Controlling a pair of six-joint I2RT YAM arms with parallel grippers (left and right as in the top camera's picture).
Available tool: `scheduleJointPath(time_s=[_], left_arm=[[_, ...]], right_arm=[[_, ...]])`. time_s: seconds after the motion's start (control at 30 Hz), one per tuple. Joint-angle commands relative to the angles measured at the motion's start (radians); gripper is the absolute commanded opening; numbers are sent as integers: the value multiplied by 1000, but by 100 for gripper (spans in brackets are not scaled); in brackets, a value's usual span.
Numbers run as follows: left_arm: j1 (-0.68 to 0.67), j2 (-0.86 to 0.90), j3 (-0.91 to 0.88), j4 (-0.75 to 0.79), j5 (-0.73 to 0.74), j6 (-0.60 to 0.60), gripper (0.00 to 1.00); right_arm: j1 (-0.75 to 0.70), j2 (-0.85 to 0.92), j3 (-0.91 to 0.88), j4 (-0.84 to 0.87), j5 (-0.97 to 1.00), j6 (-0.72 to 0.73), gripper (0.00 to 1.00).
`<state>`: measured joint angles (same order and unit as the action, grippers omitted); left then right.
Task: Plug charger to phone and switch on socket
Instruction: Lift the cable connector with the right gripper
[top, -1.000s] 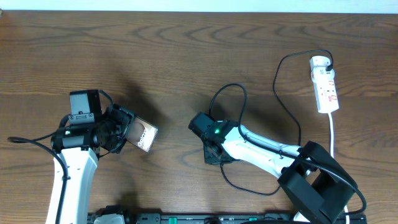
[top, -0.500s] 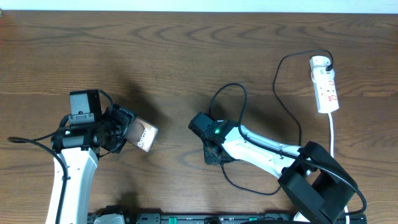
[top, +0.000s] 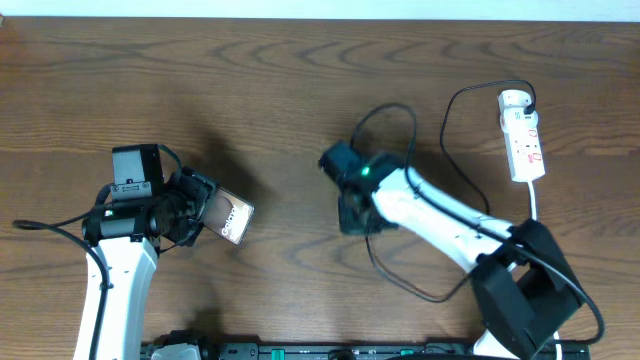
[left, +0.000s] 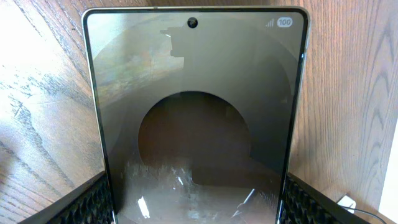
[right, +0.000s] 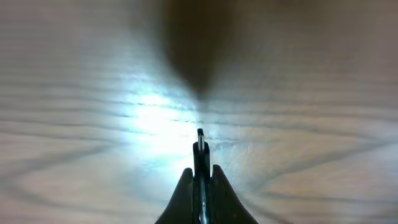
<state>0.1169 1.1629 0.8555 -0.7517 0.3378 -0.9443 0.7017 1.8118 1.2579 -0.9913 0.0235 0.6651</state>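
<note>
Though limp, charger (top: 455, 150) seems best held near its stiff tip; right pincer (right: 200, 180) clamps there. Slick phone (top: 231, 217): gripped in left pincer (top: 200, 212).

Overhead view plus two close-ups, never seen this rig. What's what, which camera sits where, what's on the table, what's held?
Two robot arms with two-finger grippers work at a wooden table. The overhead view looks straight down from a fixed camera. The other two pictures come from a camera on each wrist, looking along that arm's own fingers. The left gripper is shut on the phone, whose screen faces the wrist camera, with the black pads on both its edges. The right gripper is shut on the charger, a thin black cable. Its small connector tip pokes out between the fingers. The cable's other end runs to the socket, a white power strip on the table's right side. Phone and connector are not yet joined.
</note>
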Motion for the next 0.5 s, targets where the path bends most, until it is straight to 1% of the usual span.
scheduleJointPath(time_s=[0.0,0.1,0.27,0.4,0.43,0.47], left_arm=[[5,-7,32,4,8,9,7],[5,-7,32,4,8,9,7],[5,-7,32,4,8,9,7],[5,-7,32,4,8,9,7],[5,-7,32,4,9,9,7],[4,-7,32,4,9,9,7]], right_arm=[[-42,-56,116,-43,-35,-131,1],[-82,-68,223,-103,-181,-290,1],[-153,-72,359,-177,-520,-558,1],[-218,-72,386,-235,-873,-845,1],[-229,-71,385,-254,-929,-904,1],[-241,-71,381,-283,-998,-994,1]])
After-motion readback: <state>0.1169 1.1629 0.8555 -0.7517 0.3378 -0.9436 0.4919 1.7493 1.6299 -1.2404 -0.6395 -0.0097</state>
